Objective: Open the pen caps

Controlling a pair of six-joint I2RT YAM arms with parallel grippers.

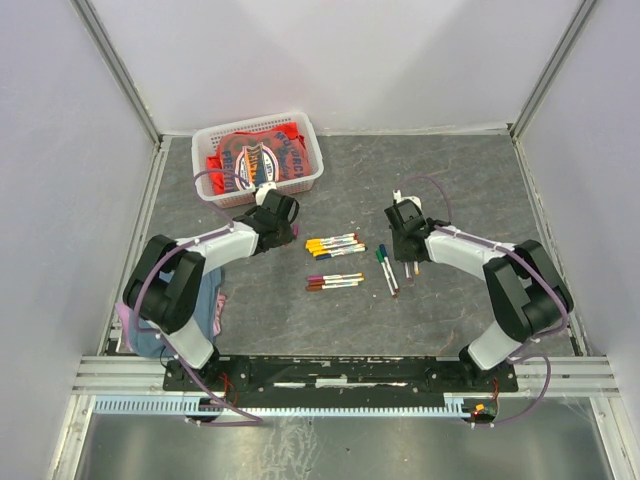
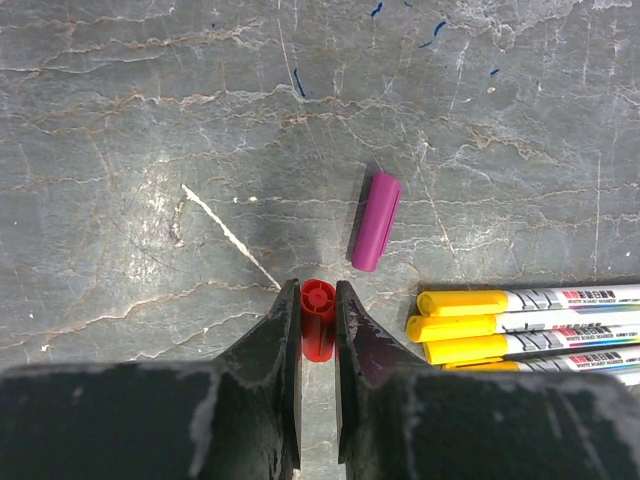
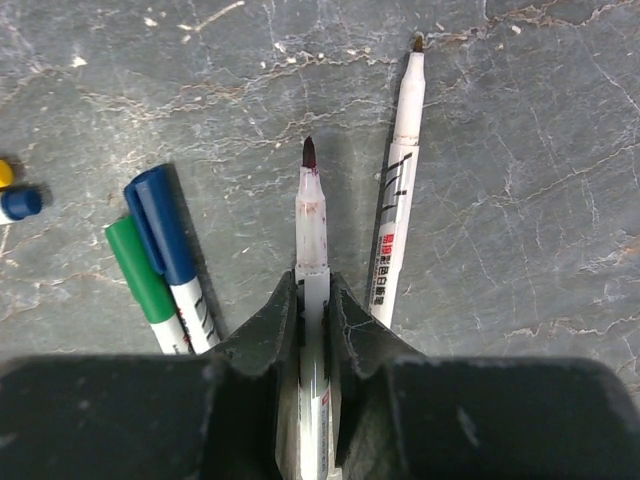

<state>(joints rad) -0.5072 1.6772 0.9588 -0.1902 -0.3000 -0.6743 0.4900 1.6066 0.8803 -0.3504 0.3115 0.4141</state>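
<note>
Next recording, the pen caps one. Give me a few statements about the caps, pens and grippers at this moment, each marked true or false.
1. The left gripper is closed on a red cap. True.
2. The purple cap sits on a pen. False: it lies loose on the table, apart from any pen.
3. The pen between the fingers of the right gripper has a bare tip. True.
4. The blue pen and green pen beside it are uncapped. False: both wear their caps.
5. The white basket holds pens. False: it holds a red cloth.
</note>
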